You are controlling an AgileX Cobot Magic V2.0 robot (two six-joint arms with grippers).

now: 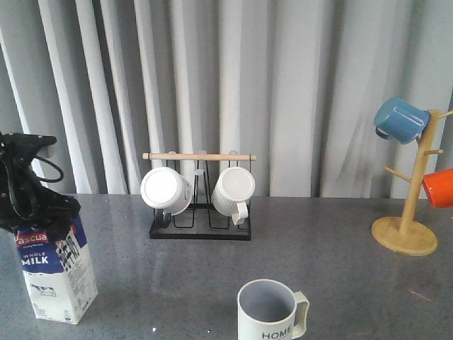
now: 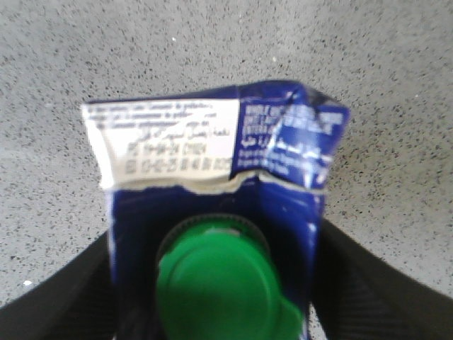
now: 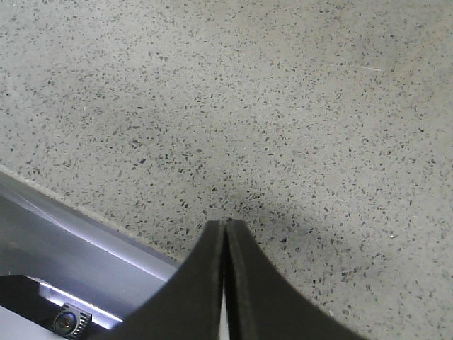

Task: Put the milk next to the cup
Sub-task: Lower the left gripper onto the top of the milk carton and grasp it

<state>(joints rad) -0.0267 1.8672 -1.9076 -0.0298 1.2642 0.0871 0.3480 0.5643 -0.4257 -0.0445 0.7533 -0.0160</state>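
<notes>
Standing upright at the front left of the grey surface (image 1: pixel 340 248), the milk (image 1: pixel 56 273) has its top between the part-open left gripper (image 2: pixel 212 283) jaws. The cup (image 1: pixel 271 312) sits well apart at front centre. The right gripper (image 3: pixel 225 234) jaws are pressed together.

Front view faces forward; left wrist close above milk (image 2: pixel 212 212), shared.
</notes>
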